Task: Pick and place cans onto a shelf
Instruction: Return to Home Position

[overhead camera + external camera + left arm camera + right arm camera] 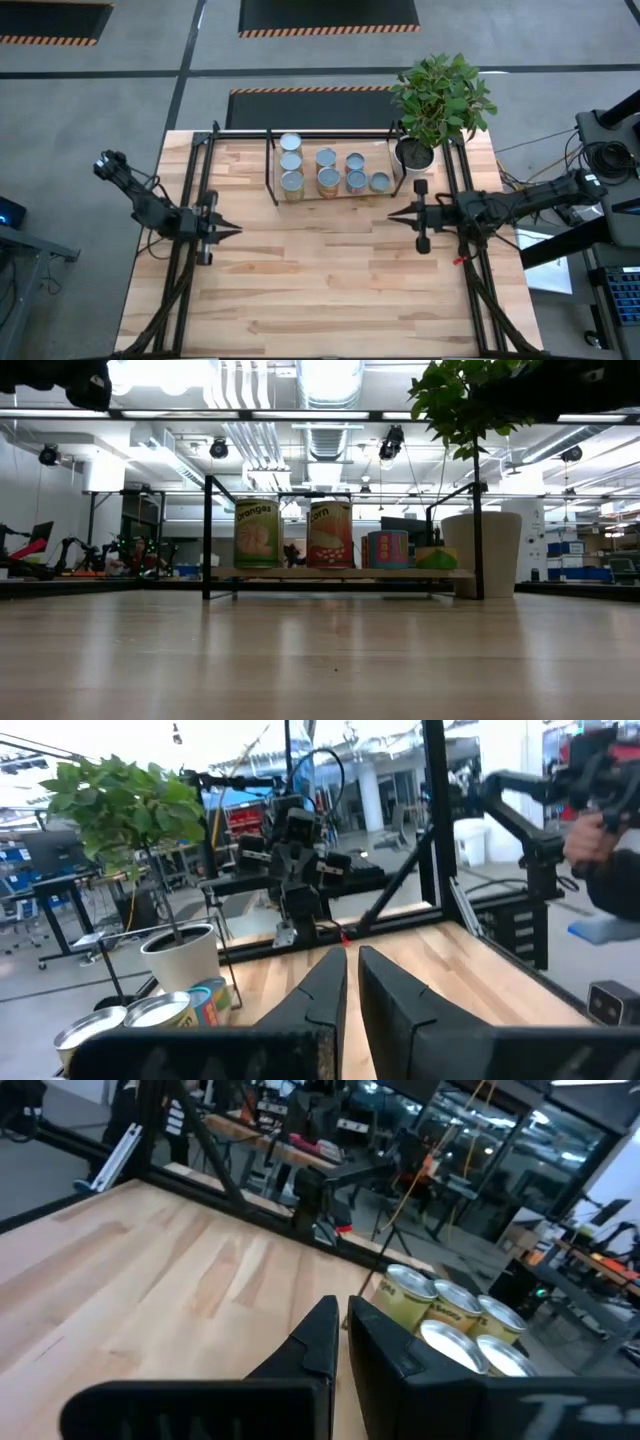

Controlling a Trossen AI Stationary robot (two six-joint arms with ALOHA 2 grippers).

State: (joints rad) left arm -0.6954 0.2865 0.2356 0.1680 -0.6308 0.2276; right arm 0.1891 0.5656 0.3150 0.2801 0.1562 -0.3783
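All eight cans [328, 180] sit on the shelf [271, 170] at the back of the bench [320, 290], right by the plant pot [414, 156]; left claw [234, 231] and right claw [394, 213] — both pinched closed on nothing — hang over opposite sides, tips facing each other.

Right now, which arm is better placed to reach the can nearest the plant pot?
Right, probably: the right gripper sits just in front of that can; the left gripper is off past the other end of the shelf.
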